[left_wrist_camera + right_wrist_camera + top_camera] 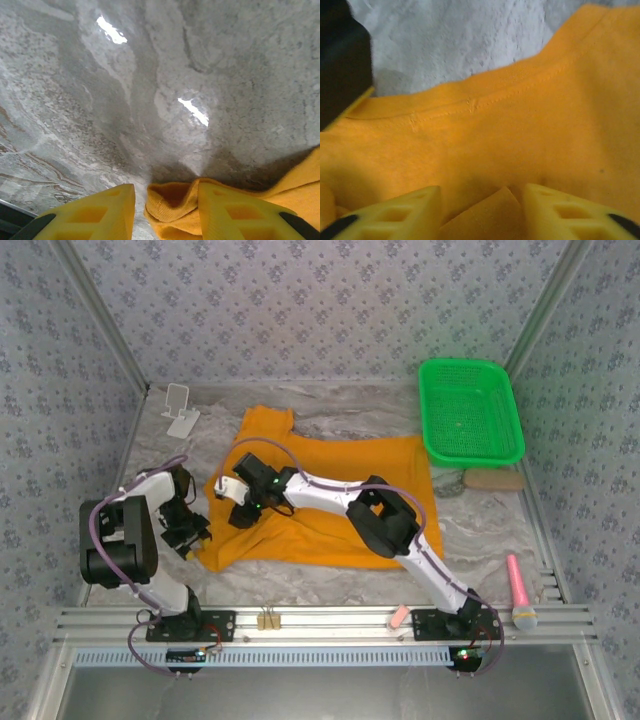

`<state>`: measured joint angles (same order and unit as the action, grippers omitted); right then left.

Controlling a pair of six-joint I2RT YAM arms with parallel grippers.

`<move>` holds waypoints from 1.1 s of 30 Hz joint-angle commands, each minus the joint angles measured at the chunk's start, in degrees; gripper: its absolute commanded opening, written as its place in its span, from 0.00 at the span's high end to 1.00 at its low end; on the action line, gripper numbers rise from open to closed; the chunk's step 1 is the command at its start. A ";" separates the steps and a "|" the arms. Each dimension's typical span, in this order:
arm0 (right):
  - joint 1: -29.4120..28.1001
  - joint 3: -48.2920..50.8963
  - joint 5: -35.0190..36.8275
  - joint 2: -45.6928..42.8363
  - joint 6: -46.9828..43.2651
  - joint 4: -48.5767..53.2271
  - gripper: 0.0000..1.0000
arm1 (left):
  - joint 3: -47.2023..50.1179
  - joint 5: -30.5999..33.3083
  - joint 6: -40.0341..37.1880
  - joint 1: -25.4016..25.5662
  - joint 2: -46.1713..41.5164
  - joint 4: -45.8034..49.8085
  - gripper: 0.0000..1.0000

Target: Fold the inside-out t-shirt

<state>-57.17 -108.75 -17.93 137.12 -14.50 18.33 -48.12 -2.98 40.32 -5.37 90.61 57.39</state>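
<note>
- Marble table (480,530), grey-veined, inside a booth with patterned walls (320,300); one camera looks down from above and one rides on each wrist.
- Left gripper (165,202): its yellow fingers (95,217) stand partly apart. A rolled edge of the orange t-shirt (300,175) sits in the gap. A sliver of table shows between the cloth and one finger, so this looks like a loose straddle, not a firm pinch.
- Right gripper (482,202): its yellow fingers (405,210) are also partly apart. A peaked fold of cloth lies in the gap, but the fingers are still closing, so the cloth is not pinched yet. Just past the fingertips a stitched hem crosses the view, with bare table beyond it.
- The t-shirt lies spread flat just beside the left side of the green basket (470,362). Its long axis runs away from the basket toward the left arm. One sleeve pokes toward the back wall at the end away from the basket.
- Both grippers work at the end of the shirt farthest from the basket. The left one is at the near corner. The right one is just beside it, a little closer to the basket, with its arm stretched across the cloth.
- From both sets of fingers, nearly all the cloth lies toward the basket. A fold would probably carry this end along the long axis in that direction.
- The left arm is nearer the corner. It likely needs to close properly on the edge before any lift.
</note>
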 commanded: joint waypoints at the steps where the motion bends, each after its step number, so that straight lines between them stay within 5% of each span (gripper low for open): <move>1: -0.50 -2.28 3.57 1.66 1.83 4.04 0.71 | 1.26 0.69 0.14 -0.83 -0.49 1.13 0.62; 6: -0.67 -4.43 5.75 2.30 2.34 5.60 0.99 | 1.28 1.04 -0.13 -1.15 0.01 1.23 0.63; 19: 1.28 1.73 10.69 -7.22 19.83 -9.65 1.00 | 1.57 1.31 -0.14 -1.57 -0.26 1.19 0.64; 33: 7.05 1.96 22.40 -2.05 28.90 -16.65 1.00 | 1.14 -0.57 -1.35 -3.58 -0.44 1.65 0.64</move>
<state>-50.85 -106.52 1.04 132.92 11.14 3.18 -47.07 -3.81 39.92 -8.29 90.48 57.41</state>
